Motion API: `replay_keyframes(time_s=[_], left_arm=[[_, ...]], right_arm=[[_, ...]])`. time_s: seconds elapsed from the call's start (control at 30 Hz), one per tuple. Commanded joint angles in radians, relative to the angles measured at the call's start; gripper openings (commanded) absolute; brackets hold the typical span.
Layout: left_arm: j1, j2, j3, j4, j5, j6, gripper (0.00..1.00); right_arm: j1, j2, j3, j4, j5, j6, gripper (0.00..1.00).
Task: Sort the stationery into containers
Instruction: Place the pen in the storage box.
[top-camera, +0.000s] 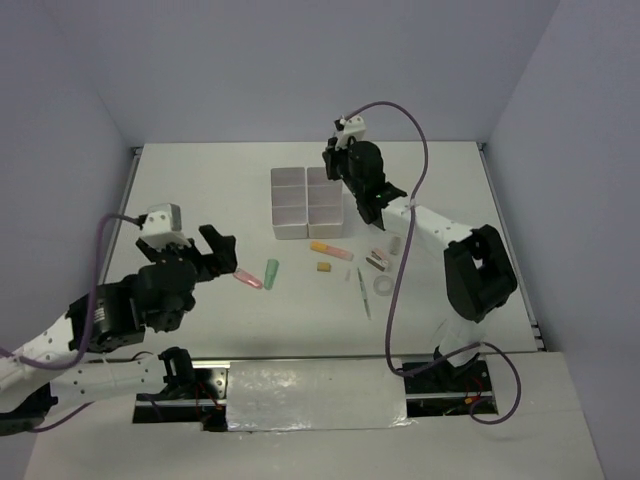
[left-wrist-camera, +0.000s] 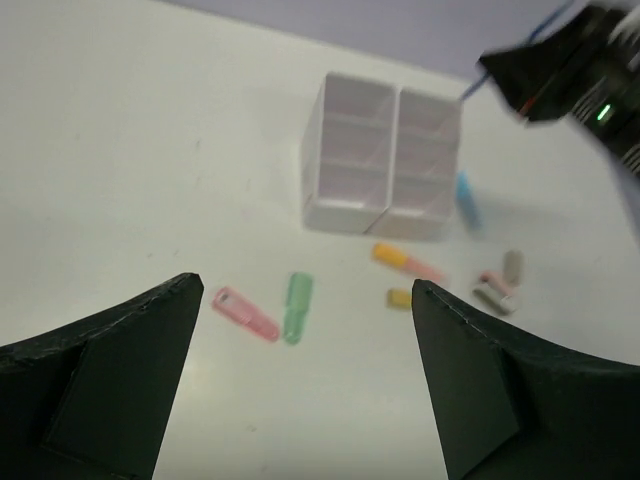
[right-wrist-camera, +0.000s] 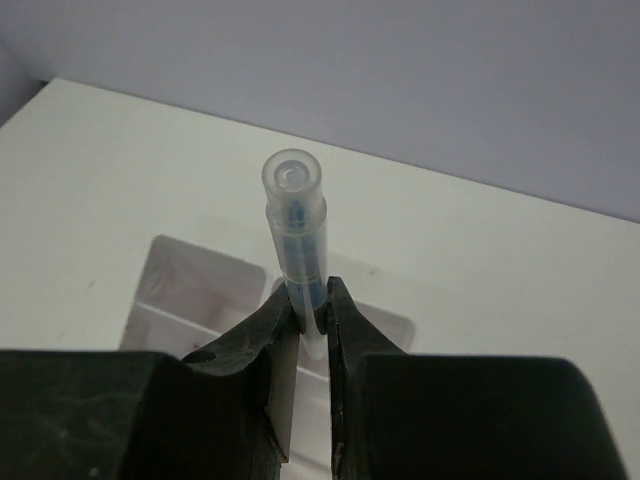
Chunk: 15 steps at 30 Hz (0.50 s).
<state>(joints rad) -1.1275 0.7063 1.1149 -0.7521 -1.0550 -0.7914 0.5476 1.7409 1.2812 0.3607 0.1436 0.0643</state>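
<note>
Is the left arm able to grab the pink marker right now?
Probably yes. The left gripper is open, though still well away from the pink marker, nothing lies between them, and the green marker beside it sits apart.

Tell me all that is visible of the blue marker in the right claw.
The blue marker is long and slim, with a clear plastic-looking cap, round at its end; blue shows through it. The right claw is shut on its lower part; the cap end sticks out beyond it. It is in the air near the white containers.
</note>
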Motion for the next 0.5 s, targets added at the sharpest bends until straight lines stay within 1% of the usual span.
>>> replay_keyframes(time_s=[0.0, 0.07, 0.1, 0.23, 0.33, 0.4, 0.43, 0.47], left_arm=[[-0.003, -0.007, -0.027, -0.162, 0.047, -0.052, 0.99], [-0.003, -0.002, -0.041, -0.182, 0.041, -0.055, 0.99], [-0.005, 0.001, -0.043, -0.197, 0.036, -0.08, 0.99], [-0.008, 0.021, -0.041, -0.193, 0.049, -0.075, 0.99], [-0.008, 0.035, -0.023, -0.22, 0.038, -0.091, 0.99], [-0.008, 0.029, -0.021, -0.231, 0.035, -0.1, 0.99], [-0.008, 0.025, -0.027, -0.225, 0.041, -0.094, 0.99], [-0.008, 0.019, -0.032, -0.214, 0.047, -0.076, 0.99]], right_arm=[[-0.02, 0.037, 0.09, 0.004, 0.02, -0.02, 0.0], [-0.021, 0.046, 0.075, 0.027, 0.022, -0.021, 0.0], [-0.021, 0.051, 0.073, 0.04, 0.022, -0.024, 0.0], [-0.021, 0.11, 0.11, 0.017, 0.034, -0.023, 0.0], [-0.023, 0.106, 0.067, 0.061, 0.019, -0.008, 0.0], [-0.023, 0.111, 0.06, 0.072, 0.013, 0.003, 0.01], [-0.023, 0.118, 0.058, 0.075, 0.01, 0.003, 0.04], [-0.023, 0.132, 0.058, 0.076, 0.01, 0.002, 0.04]])
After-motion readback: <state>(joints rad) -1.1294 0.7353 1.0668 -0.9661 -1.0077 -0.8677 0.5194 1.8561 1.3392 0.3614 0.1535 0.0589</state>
